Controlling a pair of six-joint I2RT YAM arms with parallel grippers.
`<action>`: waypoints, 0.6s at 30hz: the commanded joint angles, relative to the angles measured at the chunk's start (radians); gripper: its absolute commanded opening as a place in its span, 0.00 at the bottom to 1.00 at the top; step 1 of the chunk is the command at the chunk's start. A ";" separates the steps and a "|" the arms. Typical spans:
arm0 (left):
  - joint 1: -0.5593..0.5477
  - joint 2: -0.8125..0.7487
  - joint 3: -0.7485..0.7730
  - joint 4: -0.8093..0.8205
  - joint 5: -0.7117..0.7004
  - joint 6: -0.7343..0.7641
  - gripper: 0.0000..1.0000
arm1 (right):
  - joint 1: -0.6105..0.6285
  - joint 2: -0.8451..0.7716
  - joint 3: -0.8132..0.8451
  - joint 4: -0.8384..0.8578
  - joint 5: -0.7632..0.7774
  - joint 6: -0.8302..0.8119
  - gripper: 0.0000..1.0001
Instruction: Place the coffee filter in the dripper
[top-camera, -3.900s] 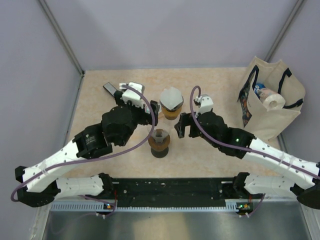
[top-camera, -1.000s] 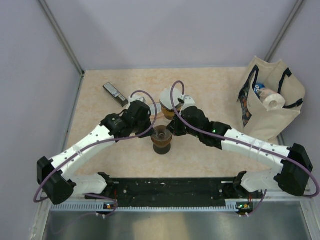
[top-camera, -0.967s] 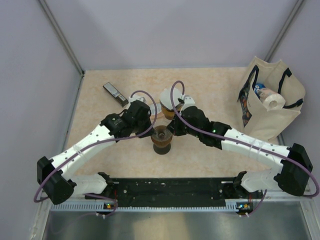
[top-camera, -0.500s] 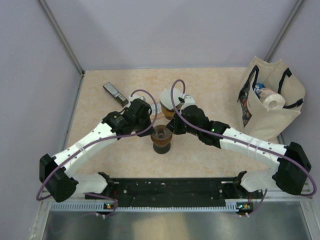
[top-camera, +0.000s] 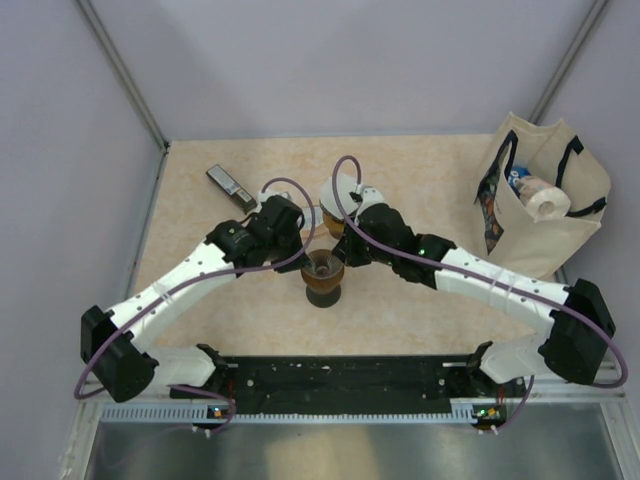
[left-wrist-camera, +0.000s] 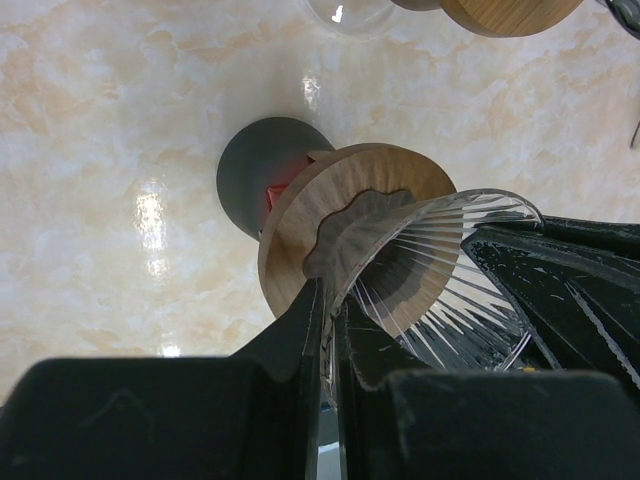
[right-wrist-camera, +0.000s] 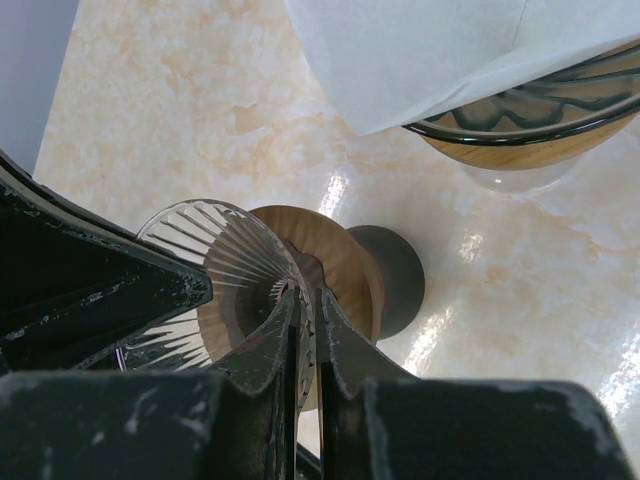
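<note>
A ribbed glass dripper (top-camera: 322, 270) with a wooden collar (left-wrist-camera: 330, 200) stands on a dark round base (left-wrist-camera: 250, 180) mid-table. My left gripper (left-wrist-camera: 326, 312) is shut on its left rim. From the other side my right gripper (right-wrist-camera: 308, 312) is shut on the rim too. Seen from above, the left gripper (top-camera: 306, 246) and right gripper (top-camera: 341, 250) flank the dripper. Just behind it, the white paper coffee filter (right-wrist-camera: 440, 50) sits in a second glass-and-wood dripper (right-wrist-camera: 520, 135). In the top view the filter (top-camera: 328, 192) is only partly hidden by the right arm.
A beige tote bag (top-camera: 560, 225) holding a paper roll and packets stands at the right edge. A small black device (top-camera: 228, 183) lies at the back left. Grey walls close the table in at the back and both sides.
Since the earliest frame both grippers left the back dripper's sides and clamped the near dripper's rim. Over the last second both arms only shifted slightly; the grips hold.
</note>
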 joint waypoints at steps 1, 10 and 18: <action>-0.012 0.052 -0.021 -0.038 0.021 0.032 0.11 | 0.009 0.090 -0.006 -0.193 -0.080 -0.040 0.00; -0.012 0.018 -0.031 0.025 0.021 0.031 0.27 | 0.009 0.088 0.046 -0.206 -0.083 -0.063 0.04; -0.012 -0.013 -0.014 0.033 -0.013 0.038 0.35 | 0.009 0.096 0.123 -0.239 -0.064 -0.084 0.11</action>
